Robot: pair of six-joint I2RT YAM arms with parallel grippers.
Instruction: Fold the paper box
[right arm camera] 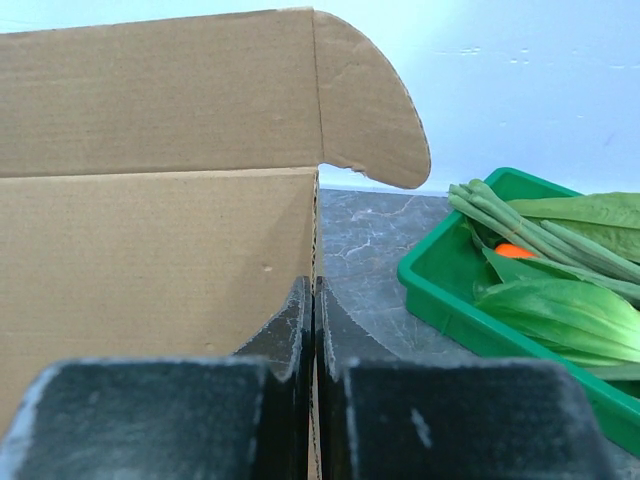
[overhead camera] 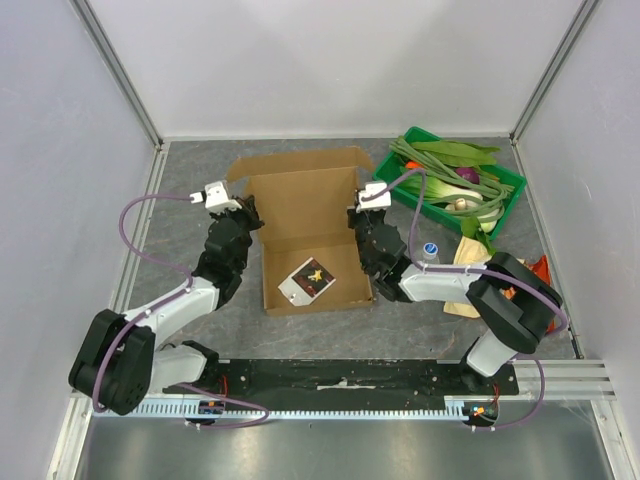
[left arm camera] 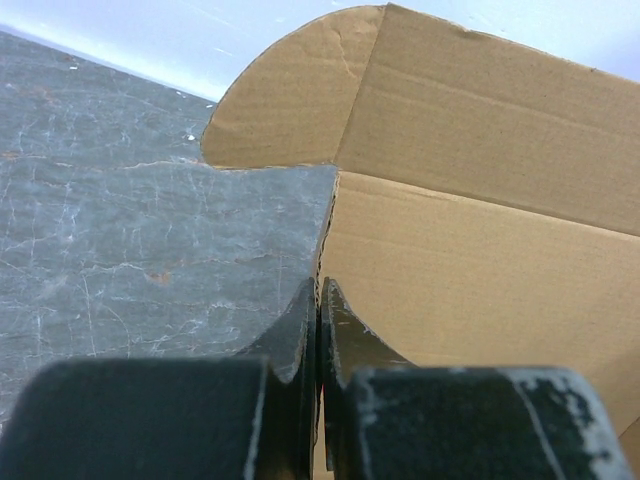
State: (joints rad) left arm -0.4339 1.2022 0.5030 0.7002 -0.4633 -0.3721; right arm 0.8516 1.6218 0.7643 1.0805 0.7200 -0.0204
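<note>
The brown paper box (overhead camera: pixel 305 215) stands in the middle of the grey table with its back lid flap (overhead camera: pixel 300 160) raised. A small printed card (overhead camera: pixel 307 282) lies on its floor. My left gripper (overhead camera: pixel 248 213) is shut on the box's left side wall; the wall's edge (left arm camera: pixel 322 262) runs up between the two fingers (left arm camera: pixel 295 330). My right gripper (overhead camera: pixel 358 215) is shut on the right side wall in the same way, pinching the thin cardboard edge (right arm camera: pixel 314 250). The rounded lid tabs (left arm camera: pixel 290 100) (right arm camera: pixel 375 110) stick out at both ends of the lid.
A green tray (overhead camera: pixel 510 178) of leafy vegetables sits at the back right, close to the box's right wall; its rim (right arm camera: pixel 450 300) is near my right gripper. A small bottle (overhead camera: pixel 430 250) and an orange-tan bag (overhead camera: pixel 540 270) lie by the right arm. White walls enclose the table.
</note>
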